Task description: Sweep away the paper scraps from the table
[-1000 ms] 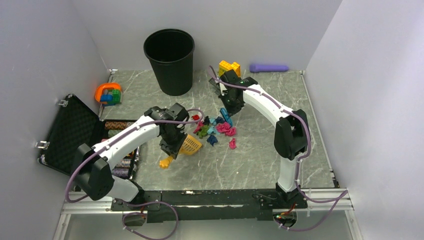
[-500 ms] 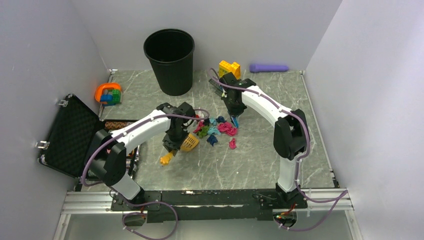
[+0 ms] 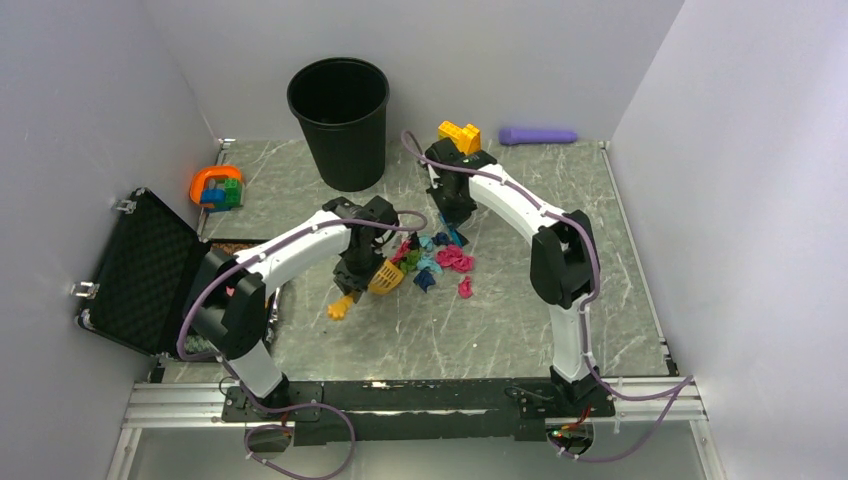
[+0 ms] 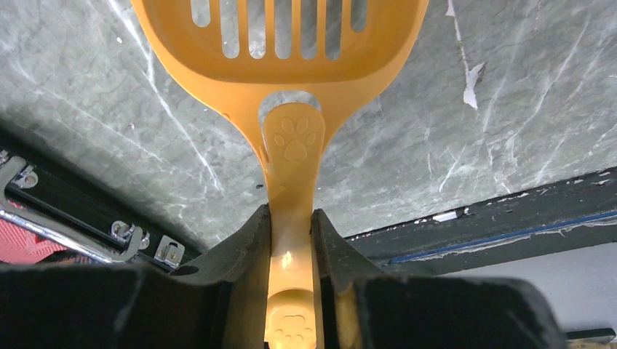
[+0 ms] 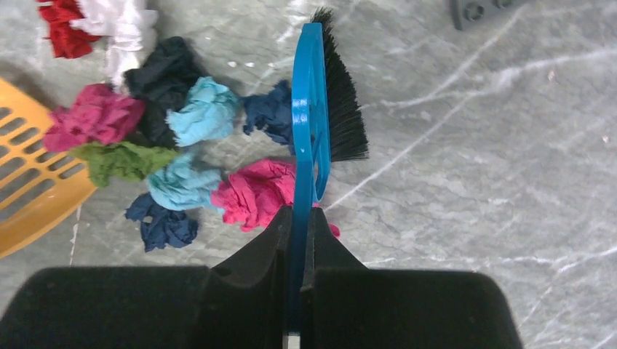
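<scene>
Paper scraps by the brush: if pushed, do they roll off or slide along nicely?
Probably light: the paper scraps are small, loosely crumpled wads. Their irregular, creased shapes suggest they would tumble and scatter rather than roll straight. Being soft, they would likely squash against the brush, and some may slip past the scoop.

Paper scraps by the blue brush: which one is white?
The white crumpled paper scrap at the top left of the right wrist view, beside the red crumpled scrap. All the others are coloured or dark.
</scene>
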{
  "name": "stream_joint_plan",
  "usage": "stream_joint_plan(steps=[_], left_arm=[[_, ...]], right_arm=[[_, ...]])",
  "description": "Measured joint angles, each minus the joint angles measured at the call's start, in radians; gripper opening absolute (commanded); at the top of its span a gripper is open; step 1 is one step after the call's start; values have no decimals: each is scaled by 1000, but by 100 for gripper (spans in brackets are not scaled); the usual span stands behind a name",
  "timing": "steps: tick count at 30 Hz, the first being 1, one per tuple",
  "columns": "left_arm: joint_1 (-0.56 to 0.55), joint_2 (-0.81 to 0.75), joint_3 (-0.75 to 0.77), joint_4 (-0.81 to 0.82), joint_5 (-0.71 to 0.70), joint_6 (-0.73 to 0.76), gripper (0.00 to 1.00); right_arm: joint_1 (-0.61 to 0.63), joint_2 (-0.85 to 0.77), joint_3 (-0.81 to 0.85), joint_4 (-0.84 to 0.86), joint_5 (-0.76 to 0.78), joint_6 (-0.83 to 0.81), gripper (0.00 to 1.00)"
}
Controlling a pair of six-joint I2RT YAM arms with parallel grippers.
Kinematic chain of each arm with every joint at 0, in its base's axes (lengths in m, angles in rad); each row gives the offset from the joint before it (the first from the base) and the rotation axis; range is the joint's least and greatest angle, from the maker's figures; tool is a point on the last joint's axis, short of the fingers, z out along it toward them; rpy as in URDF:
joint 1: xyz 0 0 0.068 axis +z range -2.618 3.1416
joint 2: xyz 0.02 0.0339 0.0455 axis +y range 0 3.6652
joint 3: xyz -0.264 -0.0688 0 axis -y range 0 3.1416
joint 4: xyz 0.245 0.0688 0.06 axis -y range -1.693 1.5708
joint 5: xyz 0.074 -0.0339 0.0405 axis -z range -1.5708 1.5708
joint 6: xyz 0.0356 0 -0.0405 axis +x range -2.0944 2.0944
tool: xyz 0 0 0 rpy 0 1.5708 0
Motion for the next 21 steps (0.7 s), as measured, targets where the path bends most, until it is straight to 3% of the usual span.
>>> stream_joint_plan(steps=[8,21], left_arm=[[0,70,51,11,37,24,0],[-1,97,64,17,77,38,0]], right_arm=[[43,26,34,28,-100,-74,0],[83,13,5,95,-412,-93,0]])
